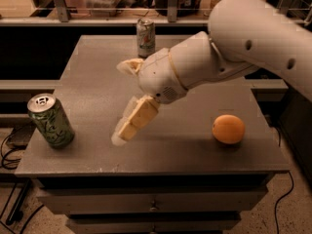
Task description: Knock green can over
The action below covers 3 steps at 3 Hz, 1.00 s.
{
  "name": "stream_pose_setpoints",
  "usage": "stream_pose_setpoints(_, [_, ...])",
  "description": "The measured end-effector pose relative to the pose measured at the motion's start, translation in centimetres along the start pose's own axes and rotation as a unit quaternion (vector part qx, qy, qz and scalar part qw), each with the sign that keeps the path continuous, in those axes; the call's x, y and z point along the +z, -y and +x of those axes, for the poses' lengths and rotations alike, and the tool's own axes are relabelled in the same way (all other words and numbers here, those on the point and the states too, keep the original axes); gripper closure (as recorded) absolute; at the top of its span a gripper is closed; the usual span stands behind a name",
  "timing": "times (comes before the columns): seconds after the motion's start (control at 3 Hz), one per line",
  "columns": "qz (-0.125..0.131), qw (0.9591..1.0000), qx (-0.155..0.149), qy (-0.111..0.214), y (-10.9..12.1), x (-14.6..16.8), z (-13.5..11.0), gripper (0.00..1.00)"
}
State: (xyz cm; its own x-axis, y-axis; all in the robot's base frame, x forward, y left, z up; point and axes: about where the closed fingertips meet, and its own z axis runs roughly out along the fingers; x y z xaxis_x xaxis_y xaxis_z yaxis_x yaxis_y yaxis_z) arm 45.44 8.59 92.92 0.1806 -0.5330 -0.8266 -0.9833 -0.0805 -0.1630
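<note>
The green can point(50, 120), with a dark and light green swirl pattern and a silver top, stands upright near the front left corner of the grey table point(97, 82). My gripper point(122, 132) hangs over the table's front middle, pointing down and left, about a hand's width to the right of the can and not touching it. The white arm reaches in from the upper right.
A silver-white can point(146, 37) stands upright at the table's back edge. An orange point(228, 128) lies at the front right. Drawers sit under the tabletop. Shelving with clutter runs behind the table. Cables lie on the floor at left.
</note>
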Motion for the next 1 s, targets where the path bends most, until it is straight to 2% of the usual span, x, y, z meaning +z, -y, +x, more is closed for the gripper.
stream_pose_setpoints(0.33, [-0.022, 0.9989, -0.018, 0.038, 0.6, 4.6, -1.9, 0.0])
stream_pose_setpoints(1.0, [-0.075, 0.9928, -0.036, 0.086, 0.1, 11.9, -4.7, 0.0])
